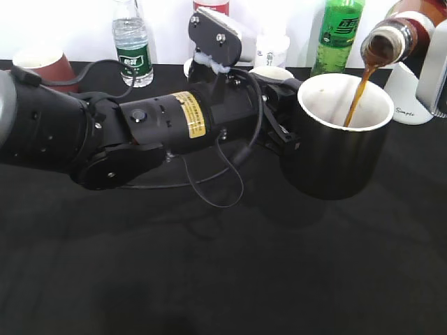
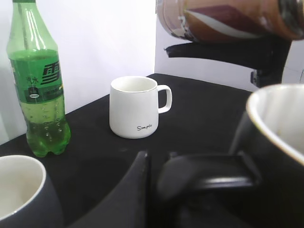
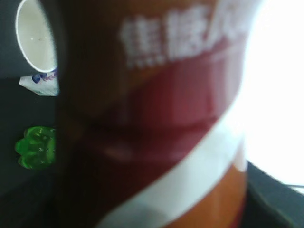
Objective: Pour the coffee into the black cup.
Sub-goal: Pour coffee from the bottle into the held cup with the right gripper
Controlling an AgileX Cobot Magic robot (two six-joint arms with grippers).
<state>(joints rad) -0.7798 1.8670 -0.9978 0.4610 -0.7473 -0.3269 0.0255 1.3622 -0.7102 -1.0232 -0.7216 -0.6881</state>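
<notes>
The left arm (image 1: pixel 105 132) extends over the black surface (image 1: pixel 209 279), reaching from the left edge to centre-right. Its jaws are clenched on the handle of the black cup (image 1: pixel 335 139); the left wrist view shows a dark finger (image 2: pixel 209 175) pressed against that handle. The cup is held upright, well clear of the surface.

The coffee (image 1: pixel 401 35) is held high at the upper right, long axis tilted, mouth pointing down and left over the cup rim. A brown stream (image 1: pixel 357 94) falls from the mouth into the white interior, landing right of centre. The right wrist view is filled by the bottle label (image 3: pixel 156 118), so the right jaws evidently hold the bottle, though the jaws themselves show only as dark blurs at the lower corners.

Critical relation: bottle mouth above and just right of the cup opening. Any shift right would put the stream on the rim.

Nearby: green bottle (image 1: pixel 339 35), white mug (image 2: pixel 135 107), water bottle (image 1: pixel 131 45), maroon cup (image 1: pixel 45 66). None obstructs the pour.
</notes>
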